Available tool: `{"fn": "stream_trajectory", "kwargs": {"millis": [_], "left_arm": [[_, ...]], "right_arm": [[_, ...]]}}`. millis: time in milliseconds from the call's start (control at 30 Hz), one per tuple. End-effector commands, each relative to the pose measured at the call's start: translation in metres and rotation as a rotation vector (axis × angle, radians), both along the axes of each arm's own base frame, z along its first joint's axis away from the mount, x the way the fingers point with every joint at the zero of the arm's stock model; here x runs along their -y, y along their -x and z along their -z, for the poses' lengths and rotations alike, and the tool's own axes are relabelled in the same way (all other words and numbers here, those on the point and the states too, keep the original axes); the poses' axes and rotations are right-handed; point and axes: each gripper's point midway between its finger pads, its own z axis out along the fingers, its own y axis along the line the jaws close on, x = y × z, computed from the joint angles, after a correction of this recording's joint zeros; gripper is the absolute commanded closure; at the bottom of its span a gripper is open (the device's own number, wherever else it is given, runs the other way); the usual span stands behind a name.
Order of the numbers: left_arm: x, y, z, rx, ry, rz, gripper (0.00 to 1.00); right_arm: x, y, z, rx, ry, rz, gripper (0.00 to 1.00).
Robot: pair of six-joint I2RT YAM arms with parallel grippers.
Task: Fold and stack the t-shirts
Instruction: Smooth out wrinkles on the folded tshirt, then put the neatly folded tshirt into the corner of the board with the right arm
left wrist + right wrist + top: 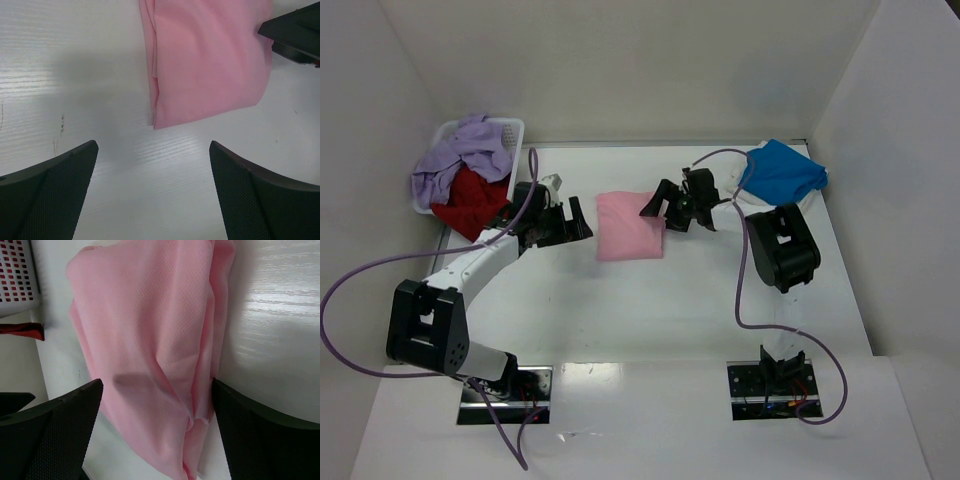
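Note:
A light pink t-shirt [630, 225] lies folded in the middle of the table. My right gripper [655, 212] is at its right edge, open, and in the right wrist view the pink t-shirt [150, 340] lies between the wide-apart fingers of the right gripper [157, 405]. My left gripper [582, 222] stands just left of the shirt, open over bare table. The left wrist view shows the left gripper [154, 165] short of the pink t-shirt [210, 60]. A blue t-shirt [780, 172] lies bunched at the back right. A lavender t-shirt [460, 155] and a red t-shirt [470, 205] spill from the basket.
The white perforated basket [510, 130] stands at the back left corner, close behind my left arm. White walls enclose the table on three sides. The right arm's elbow [782, 248] sits just in front of the blue shirt.

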Motion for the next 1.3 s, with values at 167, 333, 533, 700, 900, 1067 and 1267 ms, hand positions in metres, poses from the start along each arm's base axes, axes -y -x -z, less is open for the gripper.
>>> {"fn": "stream_trajectory", "kwargs": {"millis": [167,333,533,700,900,1067,1267], "left_arm": [[0.002,-0.004,-0.020,0.070,0.017,0.017,0.00],[0.001,-0.001,-0.019,0.074,0.011,0.023,0.00],[0.001,-0.001,-0.022,0.083,0.013,0.023,0.00],[0.000,-0.002,-0.025,0.093,0.009,0.016,0.00],[-0.001,0.001,-0.030,0.102,0.011,0.016,0.00],[-0.002,0.001,-0.037,0.124,0.009,0.009,0.00],[-0.003,0.003,-0.043,0.135,0.011,0.009,0.00]], "right_arm": [[-0.005,0.011,0.044,-0.110,0.093,0.030,0.17],[-0.004,0.014,0.048,-0.121,0.118,0.039,0.26],[-0.002,0.010,0.050,-0.118,0.141,0.048,0.55],[0.001,0.007,0.054,-0.137,0.174,0.053,0.78],[0.001,-0.002,0.047,-0.125,0.191,0.060,1.00],[0.008,-0.027,0.018,-0.037,0.253,0.097,1.00],[0.022,-0.060,-0.025,0.037,0.319,0.135,1.00]]}}
